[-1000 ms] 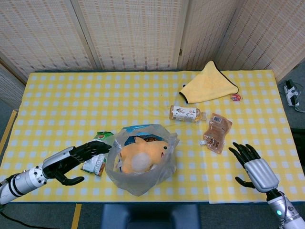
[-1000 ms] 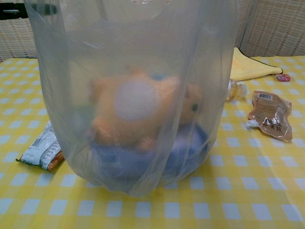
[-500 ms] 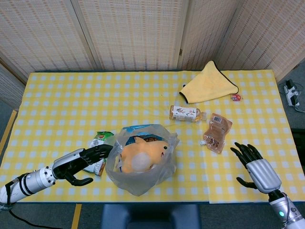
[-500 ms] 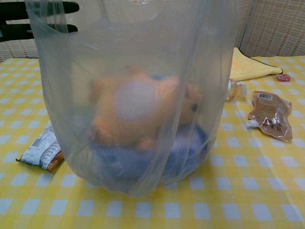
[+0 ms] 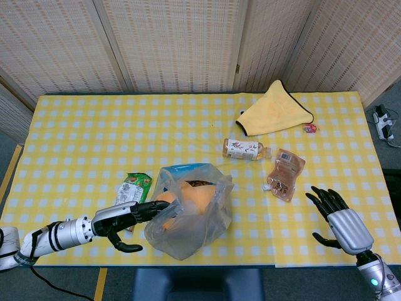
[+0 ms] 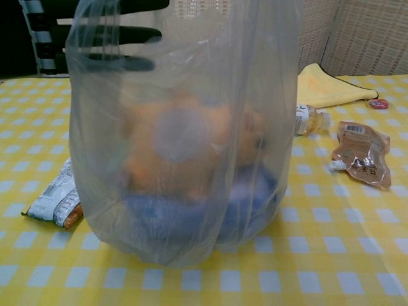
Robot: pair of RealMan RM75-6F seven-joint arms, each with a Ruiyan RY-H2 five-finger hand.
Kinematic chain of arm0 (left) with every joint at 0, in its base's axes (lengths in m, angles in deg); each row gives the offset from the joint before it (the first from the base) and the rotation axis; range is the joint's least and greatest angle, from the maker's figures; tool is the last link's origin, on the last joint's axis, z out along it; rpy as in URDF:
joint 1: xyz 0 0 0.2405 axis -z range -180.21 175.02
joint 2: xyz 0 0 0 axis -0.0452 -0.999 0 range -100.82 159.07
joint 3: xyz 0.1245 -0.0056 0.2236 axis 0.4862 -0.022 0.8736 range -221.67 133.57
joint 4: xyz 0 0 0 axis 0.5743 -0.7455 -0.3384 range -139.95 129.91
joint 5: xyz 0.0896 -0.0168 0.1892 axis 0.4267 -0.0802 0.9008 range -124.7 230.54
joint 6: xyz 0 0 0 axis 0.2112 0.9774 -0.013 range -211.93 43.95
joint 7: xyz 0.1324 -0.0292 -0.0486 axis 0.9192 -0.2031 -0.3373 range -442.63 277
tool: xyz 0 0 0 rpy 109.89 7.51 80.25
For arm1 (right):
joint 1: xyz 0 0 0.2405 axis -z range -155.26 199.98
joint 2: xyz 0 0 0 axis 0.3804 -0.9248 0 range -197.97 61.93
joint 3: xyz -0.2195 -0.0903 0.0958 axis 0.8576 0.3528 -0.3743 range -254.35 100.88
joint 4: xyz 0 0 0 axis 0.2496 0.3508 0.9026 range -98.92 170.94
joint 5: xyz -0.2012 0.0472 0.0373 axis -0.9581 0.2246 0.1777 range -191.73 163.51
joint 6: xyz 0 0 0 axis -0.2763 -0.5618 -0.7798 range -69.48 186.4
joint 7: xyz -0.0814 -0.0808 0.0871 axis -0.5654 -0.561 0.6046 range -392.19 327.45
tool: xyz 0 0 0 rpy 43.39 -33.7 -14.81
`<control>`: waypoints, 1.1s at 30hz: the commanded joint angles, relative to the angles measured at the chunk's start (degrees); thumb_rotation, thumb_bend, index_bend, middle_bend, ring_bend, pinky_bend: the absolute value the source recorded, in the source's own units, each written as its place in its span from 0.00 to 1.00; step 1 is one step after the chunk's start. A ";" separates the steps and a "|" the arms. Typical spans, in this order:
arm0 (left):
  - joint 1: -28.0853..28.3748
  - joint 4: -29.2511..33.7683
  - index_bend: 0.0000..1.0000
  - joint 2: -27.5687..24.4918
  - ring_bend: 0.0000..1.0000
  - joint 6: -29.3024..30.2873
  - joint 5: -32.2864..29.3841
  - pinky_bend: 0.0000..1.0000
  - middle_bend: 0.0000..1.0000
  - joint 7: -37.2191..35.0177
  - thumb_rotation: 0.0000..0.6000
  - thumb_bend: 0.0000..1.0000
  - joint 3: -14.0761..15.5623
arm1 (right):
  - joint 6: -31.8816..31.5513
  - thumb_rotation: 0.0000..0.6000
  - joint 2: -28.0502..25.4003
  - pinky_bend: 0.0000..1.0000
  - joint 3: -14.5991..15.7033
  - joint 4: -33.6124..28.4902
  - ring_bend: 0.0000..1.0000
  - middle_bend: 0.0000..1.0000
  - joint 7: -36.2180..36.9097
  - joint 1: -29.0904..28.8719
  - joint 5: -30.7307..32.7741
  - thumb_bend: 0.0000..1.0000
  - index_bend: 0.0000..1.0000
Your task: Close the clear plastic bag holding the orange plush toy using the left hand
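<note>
Woven blinds line the back wall, and in front of them the yellow checked tablecloth [image 5: 81, 144] covers the whole table. The head view takes in everything from above; the chest view sits low, with the clear plastic bag [image 6: 185, 127] filling most of its frame.

Far left, the left hand [image 5: 128, 216] reaches in from the near edge, fingers stretched out and apart, their tips against the bag's left rim and pushing over its mouth. It grips nothing that I can see. In the chest view only dark fingers [image 6: 124, 35] show, laid across the bag's upper left, partly seen through the film.

Just behind that hand lies one green snack packet [image 5: 131, 189]. From the chest view it is a crumpled wrapper beside the bag's left foot.

One clear plastic bag [image 5: 191, 216] stands near the front edge at centre, with one orange plush toy [image 5: 194, 197] inside. The chest view adds a pale round belly patch on the toy [image 6: 182, 143] and something blue beneath it.

Moving right: one small bottle [image 5: 245, 149] on its side, one brown spouted pouch [image 5: 285, 172] just beside it, one folded yellow cloth [image 5: 276, 110] further back, and one tiny red item [image 5: 309, 128] at the cloth's right corner.

Far right, only the head view catches the right hand [image 5: 335, 216], fingers spread, holding nothing, well apart from everything.
</note>
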 commanded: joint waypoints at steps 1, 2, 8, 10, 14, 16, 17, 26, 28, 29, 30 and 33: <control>0.81 0.73 0.13 -0.04 0.06 -0.54 -0.55 0.09 0.14 0.15 1.00 0.36 -0.16 | 0.03 1.00 -0.14 0.00 0.05 0.15 0.00 0.00 0.47 -0.06 -0.06 0.27 0.00; 1.07 0.93 0.13 -0.06 0.06 -0.73 -0.78 0.09 0.14 0.18 1.00 0.36 -0.22 | 0.01 1.00 -0.19 0.00 0.06 0.18 0.00 0.00 0.62 -0.07 -0.08 0.27 0.00; 3.09 1.82 0.13 0.13 0.05 -2.35 -1.44 0.09 0.14 -0.41 1.00 0.36 -0.26 | -0.70 1.00 -0.51 0.00 0.00 0.37 0.00 0.00 1.66 0.09 -0.23 0.27 0.00; 3.87 1.91 0.13 0.39 0.05 -3.17 -1.56 0.08 0.14 -0.52 1.00 0.36 -0.25 | -0.90 1.00 -0.60 0.00 0.03 0.49 0.00 0.00 2.01 0.16 -0.30 0.27 0.00; 4.90 2.25 0.12 1.10 0.01 -4.92 -3.35 0.05 0.14 0.03 1.00 0.36 -0.90 | -0.97 1.00 -0.74 0.00 0.11 0.64 0.00 0.00 2.45 0.16 -0.43 0.27 0.00; 5.21 2.28 0.12 1.35 0.01 -5.09 -4.15 0.04 0.14 -0.30 1.00 0.36 -1.23 | -1.13 1.00 -0.82 0.00 0.12 0.73 0.00 0.00 2.72 0.21 -0.48 0.27 0.00; 5.32 2.27 0.12 1.37 0.01 -5.04 -4.37 0.04 0.14 -0.50 1.00 0.36 -1.33 | -1.22 1.00 -0.84 0.00 0.09 0.80 0.00 0.00 2.87 0.25 -0.45 0.27 0.00; 6.85 3.07 0.11 1.05 0.00 -6.59 -5.37 0.04 0.14 0.11 1.00 0.36 -1.76 | -1.03 1.00 -0.95 0.00 -0.04 1.15 0.00 0.00 3.71 0.15 -0.09 0.27 0.00; 7.18 2.97 0.10 1.12 0.00 -6.79 -4.88 0.04 0.14 0.08 1.00 0.36 -1.49 | -1.15 1.00 -1.03 0.00 -0.05 1.17 0.00 0.00 3.86 0.19 -0.10 0.27 0.00; 7.25 2.87 0.10 1.20 0.00 -6.84 -4.70 0.04 0.14 0.16 1.00 0.36 -1.35 | -1.26 1.00 -1.06 0.00 -0.06 1.17 0.00 0.00 3.93 0.23 -0.12 0.27 0.00; 7.25 2.75 0.10 1.30 0.00 -6.89 -4.60 0.04 0.14 0.37 1.00 0.36 -1.21 | -1.38 1.00 -1.09 0.00 -0.06 1.20 0.00 0.00 3.99 0.28 -0.15 0.27 0.00; 7.07 2.56 0.09 1.75 0.01 -6.95 -4.59 0.04 0.14 1.20 1.00 0.36 -0.84 | -1.43 1.00 -1.12 0.00 -0.02 1.28 0.00 0.00 4.18 0.29 -0.25 0.27 0.00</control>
